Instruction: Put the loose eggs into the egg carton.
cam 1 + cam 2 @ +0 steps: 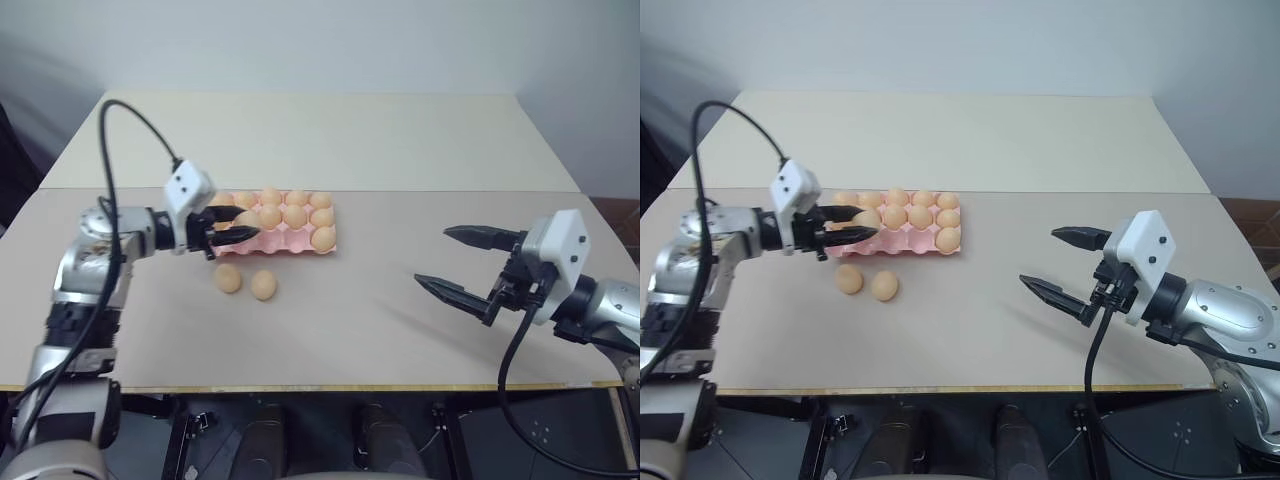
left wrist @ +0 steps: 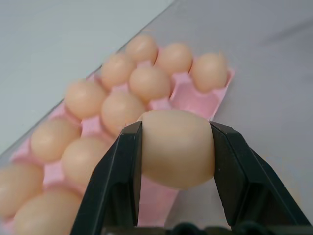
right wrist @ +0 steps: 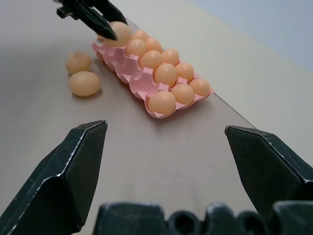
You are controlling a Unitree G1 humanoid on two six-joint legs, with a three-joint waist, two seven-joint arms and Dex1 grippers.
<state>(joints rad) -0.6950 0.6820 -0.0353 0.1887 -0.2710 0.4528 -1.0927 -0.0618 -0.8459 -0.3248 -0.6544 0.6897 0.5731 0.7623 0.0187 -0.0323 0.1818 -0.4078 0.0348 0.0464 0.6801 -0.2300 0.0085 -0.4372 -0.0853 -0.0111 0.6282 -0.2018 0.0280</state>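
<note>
The pink egg carton [image 1: 292, 243] lies left of the table's middle, with several eggs [image 1: 294, 215] in its pockets. My left gripper [image 1: 243, 224] hovers over the carton's left end, shut on one light orange egg [image 2: 177, 147] pinched between both black fingers. Two loose eggs [image 1: 228, 278] [image 1: 264, 285] rest side by side on the table just in front of the carton. Far to the right, my right gripper [image 1: 433, 256] stands open above the table with nothing between its fingers, pointing toward the carton [image 3: 131, 73].
The tabletop [image 1: 360, 320] is beige, and a seam [image 1: 450, 190] runs across it behind the carton. Its front edge [image 1: 350, 385] runs close below both arms. A black cable [image 1: 125, 115] arcs above my left arm.
</note>
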